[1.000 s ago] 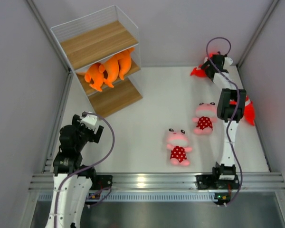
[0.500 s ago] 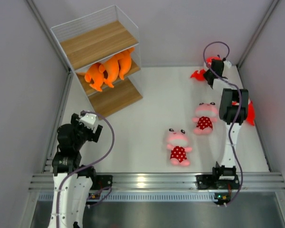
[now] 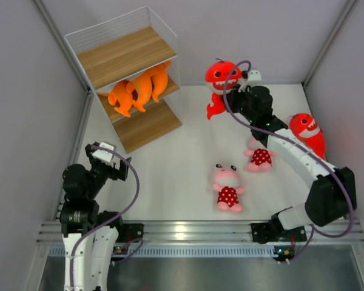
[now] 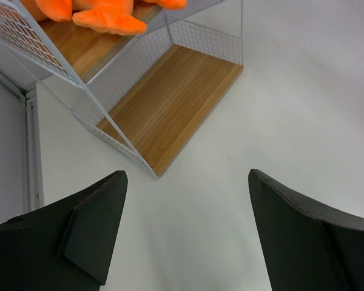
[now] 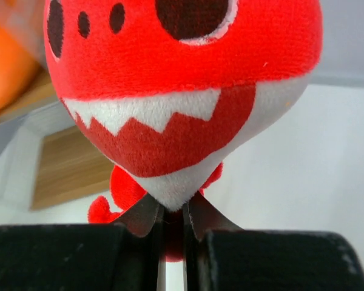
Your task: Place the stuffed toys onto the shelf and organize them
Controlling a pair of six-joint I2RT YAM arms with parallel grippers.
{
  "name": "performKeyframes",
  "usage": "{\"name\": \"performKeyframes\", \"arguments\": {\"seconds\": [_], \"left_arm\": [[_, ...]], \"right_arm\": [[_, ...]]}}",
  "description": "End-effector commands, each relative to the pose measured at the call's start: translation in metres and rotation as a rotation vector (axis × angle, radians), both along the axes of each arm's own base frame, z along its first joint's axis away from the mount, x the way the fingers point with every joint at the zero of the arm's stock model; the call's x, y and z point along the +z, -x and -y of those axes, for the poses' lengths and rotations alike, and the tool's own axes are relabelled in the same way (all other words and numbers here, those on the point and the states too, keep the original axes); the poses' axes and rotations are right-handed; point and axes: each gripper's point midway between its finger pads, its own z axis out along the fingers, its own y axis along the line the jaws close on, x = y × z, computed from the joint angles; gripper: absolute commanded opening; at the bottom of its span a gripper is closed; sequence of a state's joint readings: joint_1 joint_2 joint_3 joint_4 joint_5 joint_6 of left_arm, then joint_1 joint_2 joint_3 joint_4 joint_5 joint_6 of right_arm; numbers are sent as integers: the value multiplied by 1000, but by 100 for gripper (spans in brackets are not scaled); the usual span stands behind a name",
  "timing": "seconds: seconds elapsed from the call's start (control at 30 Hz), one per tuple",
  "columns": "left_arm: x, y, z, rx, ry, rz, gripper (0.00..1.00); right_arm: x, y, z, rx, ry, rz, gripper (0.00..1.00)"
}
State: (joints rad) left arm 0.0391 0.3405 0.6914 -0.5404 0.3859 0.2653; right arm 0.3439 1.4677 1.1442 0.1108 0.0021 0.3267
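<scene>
- The right gripper (image 5: 173, 215) is clamped on the underside of a red shark (image 5: 182, 73), held up to the right of the shelf (image 3: 130, 79). In the wrist view the shelf is only a blur behind it.
- Orange sharks (image 3: 139, 90) overlap on the shelf's middle board, and their number is unclear.
- The left gripper (image 4: 188, 230) is spread wide and empty, just before the shelf's bottom board.
- Well right of the shelf lie a second red shark (image 3: 307, 130), a nearer pink toy (image 3: 228, 187) and a farther pink toy (image 3: 261, 156), whose head is hidden by the right arm.

Open left gripper (image 4: 185, 233) near shelf (image 4: 164, 103)
</scene>
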Motion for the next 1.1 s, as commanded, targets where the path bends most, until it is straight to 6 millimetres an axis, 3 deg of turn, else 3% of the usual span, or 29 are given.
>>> {"name": "performKeyframes", "arguments": {"seconds": [0.0,0.1,0.13,0.23,0.27,0.3,0.37,0.53,0.73,1.07], "left_arm": [[25,5,2,26,90,39,87],[30,4,1,45,133,28,89],[35,6,4,36,151,32,90],[44,21,28,-113,158,42,95],[43,31,43,-215,150,31,98],[44,51,66,-383,152,28,99],[46,72,77,-467,149,61,99],[59,66,50,-256,146,138,99],[79,70,39,-170,188,181,99],[96,79,42,-190,176,225,99]], "right_arm": [[37,63,-51,265,126,114,0],[35,116,-87,430,200,140,0],[45,147,-104,516,197,187,0],[61,205,-129,672,230,275,0],[64,215,-134,694,228,278,0],[63,222,-139,710,231,268,0],[63,237,-148,727,257,244,0],[65,268,-189,789,274,224,0],[68,297,-227,884,225,209,0],[59,324,-268,1013,277,184,0]]}}
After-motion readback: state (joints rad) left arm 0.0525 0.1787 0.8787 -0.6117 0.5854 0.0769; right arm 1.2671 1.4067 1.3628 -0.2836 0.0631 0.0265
